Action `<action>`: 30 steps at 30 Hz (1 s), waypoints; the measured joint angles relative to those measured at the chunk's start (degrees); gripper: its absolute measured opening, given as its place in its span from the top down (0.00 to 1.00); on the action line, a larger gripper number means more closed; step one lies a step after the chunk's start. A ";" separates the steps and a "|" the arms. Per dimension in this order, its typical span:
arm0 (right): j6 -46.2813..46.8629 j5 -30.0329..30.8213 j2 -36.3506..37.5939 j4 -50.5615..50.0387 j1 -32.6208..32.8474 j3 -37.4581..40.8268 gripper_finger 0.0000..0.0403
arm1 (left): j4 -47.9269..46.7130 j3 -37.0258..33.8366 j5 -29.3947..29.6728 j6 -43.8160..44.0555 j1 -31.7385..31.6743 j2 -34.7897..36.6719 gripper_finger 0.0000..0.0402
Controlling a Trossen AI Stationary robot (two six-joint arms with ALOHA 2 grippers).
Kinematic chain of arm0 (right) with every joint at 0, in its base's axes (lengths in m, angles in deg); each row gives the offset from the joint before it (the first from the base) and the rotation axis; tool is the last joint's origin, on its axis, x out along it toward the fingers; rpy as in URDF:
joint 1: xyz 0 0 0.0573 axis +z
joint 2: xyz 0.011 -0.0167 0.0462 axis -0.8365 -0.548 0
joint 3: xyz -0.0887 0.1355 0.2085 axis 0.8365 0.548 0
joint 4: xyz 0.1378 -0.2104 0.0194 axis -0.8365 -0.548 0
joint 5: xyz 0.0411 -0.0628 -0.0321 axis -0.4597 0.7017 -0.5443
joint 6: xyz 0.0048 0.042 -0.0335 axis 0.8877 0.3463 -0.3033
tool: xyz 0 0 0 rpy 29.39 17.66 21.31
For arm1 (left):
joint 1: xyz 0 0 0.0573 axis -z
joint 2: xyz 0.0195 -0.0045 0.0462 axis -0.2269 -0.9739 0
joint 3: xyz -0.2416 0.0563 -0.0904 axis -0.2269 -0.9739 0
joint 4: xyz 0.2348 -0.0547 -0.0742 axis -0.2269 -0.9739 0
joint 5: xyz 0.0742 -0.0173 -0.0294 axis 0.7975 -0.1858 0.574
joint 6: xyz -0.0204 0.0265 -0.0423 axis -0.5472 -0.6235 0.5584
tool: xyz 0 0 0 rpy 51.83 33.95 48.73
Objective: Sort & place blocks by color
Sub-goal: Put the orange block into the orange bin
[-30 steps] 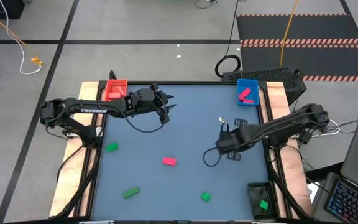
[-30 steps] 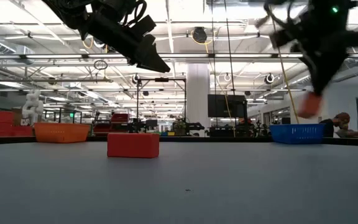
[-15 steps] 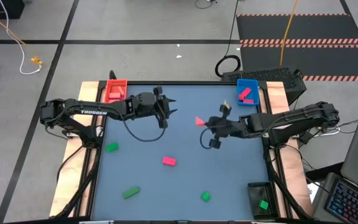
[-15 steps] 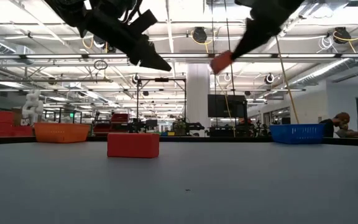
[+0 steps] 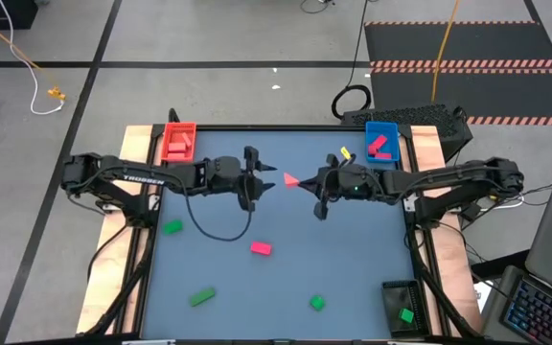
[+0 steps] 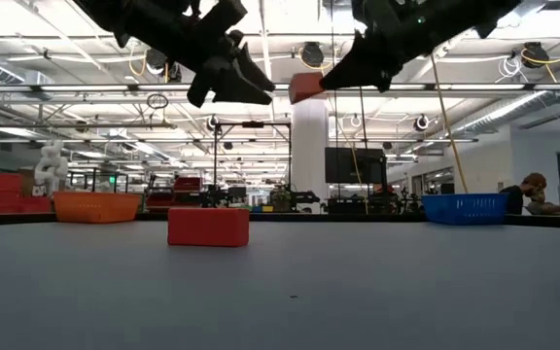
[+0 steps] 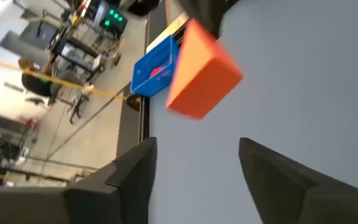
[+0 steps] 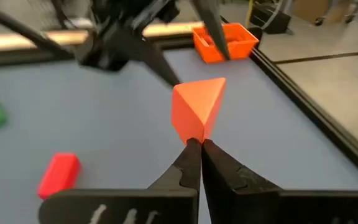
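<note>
Layout: both arms meet above mid-rear counter [image 5: 218,278], a block between them.

Right end effector [image 5: 300,182] holds a block [image 5: 290,179] aloft by its tips, just beside the spread left end effector [image 5: 264,178]. Trays sit at three corners: rear-left [image 5: 177,141], rear-right [image 5: 381,142], front-right [image 5: 402,307]. Four blocks lie apart on the front half: left [image 5: 172,227], centre [image 5: 261,248], front-left [image 5: 201,298], front-centre [image 5: 317,303].
</note>
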 joint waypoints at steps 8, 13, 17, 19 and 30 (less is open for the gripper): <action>6.90 -8.65 0.00 5.78 -3.53 1.58 1.00 | 2.02 0.00 2.51 -1.63 1.96 0.00 0.19; 8.43 -11.47 -1.67 10.03 -3.71 1.58 1.00 | 6.74 0.00 2.43 -0.11 3.05 0.00 0.15; 9.26 -13.17 -3.68 13.67 -3.69 1.63 1.00 | 7.62 -0.04 2.39 -1.26 4.25 -0.78 0.19; 9.28 -13.17 -4.15 14.92 -3.76 1.63 1.00 | 8.62 -0.02 2.70 -2.08 4.78 -1.75 0.22; 10.63 -14.56 -4.01 14.59 -4.41 1.63 1.00 | 9.80 -0.13 10.67 -2.09 5.71 -2.54 0.64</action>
